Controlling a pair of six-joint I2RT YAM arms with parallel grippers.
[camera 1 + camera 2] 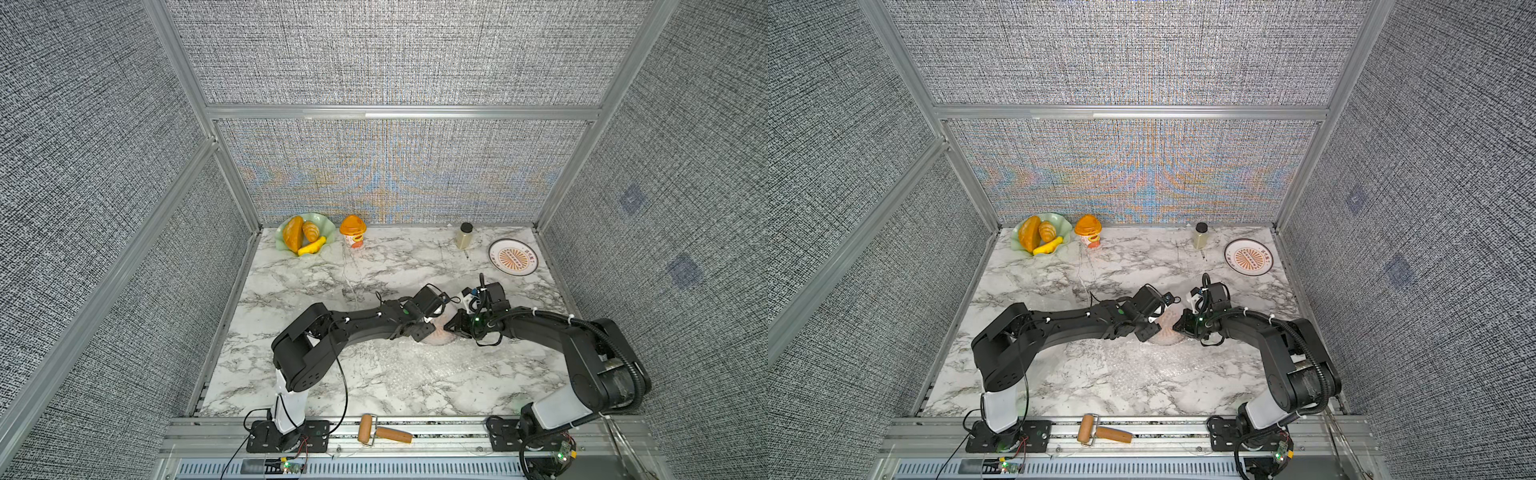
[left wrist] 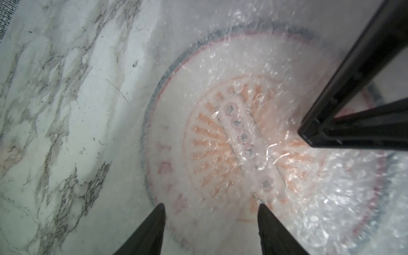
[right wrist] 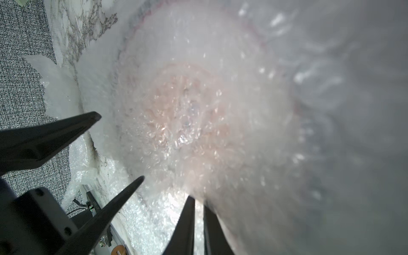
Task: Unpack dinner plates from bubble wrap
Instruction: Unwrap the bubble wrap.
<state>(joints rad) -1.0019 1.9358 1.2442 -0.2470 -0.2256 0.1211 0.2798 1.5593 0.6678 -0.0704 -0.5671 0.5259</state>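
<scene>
Mid-unwrap: our right gripper [image 3: 198,199] jaws pinch bubble wrap [image 2: 344,194] at wrapped plate [image 2: 176,99] 3 o'clock; left gripper [image 2: 211,205] jaws wide. Next we peel.

One bare plate [image 1: 514,257] and one wrapped plate [image 2: 174,123] make two plates. One green dish [image 1: 329,227] holds three food pieces [image 1: 293,239]. There is one cup [image 1: 353,232], one bottle [image 1: 464,237], one roller [image 1: 384,433] and two robot arms [image 1: 357,326]. The bubble wrap [image 1: 415,365] sheets are too hard to count.
</scene>
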